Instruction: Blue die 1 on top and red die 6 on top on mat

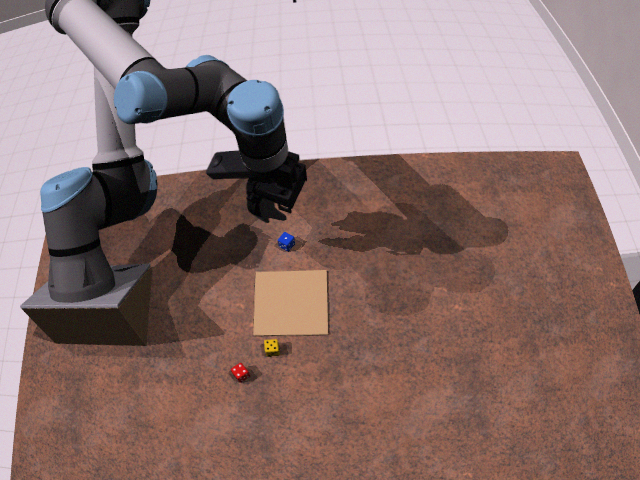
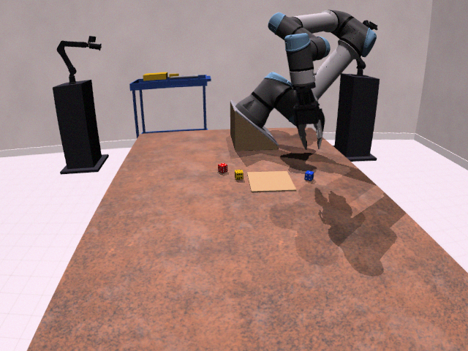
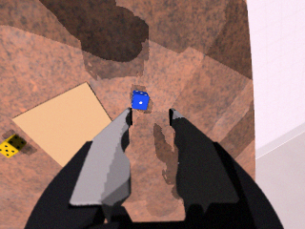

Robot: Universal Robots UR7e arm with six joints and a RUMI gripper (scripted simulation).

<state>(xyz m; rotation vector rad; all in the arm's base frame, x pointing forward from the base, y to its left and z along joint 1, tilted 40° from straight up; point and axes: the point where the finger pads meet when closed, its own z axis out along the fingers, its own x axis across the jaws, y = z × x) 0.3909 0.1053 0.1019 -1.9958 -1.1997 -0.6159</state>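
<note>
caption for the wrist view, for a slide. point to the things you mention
Open gripper (image 1: 283,212) (image 2: 312,148) (image 3: 151,109) above the table, blue die (image 1: 286,241) (image 2: 308,175) (image 3: 140,101) showing one, mat (image 1: 291,302) (image 2: 271,181) (image 3: 67,121) and yellow die (image 1: 271,346) (image 2: 238,174) (image 3: 10,147) to the left

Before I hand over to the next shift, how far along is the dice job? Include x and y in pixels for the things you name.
Already right: the blue die (image 1: 285,241) (image 2: 308,175) (image 3: 140,101) shows 1 on top, though off the mat (image 1: 291,302) (image 2: 271,181) (image 3: 64,125).
In hand: nothing; the fingers stand apart above the table.
Left: moving blue onto the mat, and turning the red die (image 1: 240,372) (image 2: 222,167), showing 4, to 6 and placing it there.
</note>
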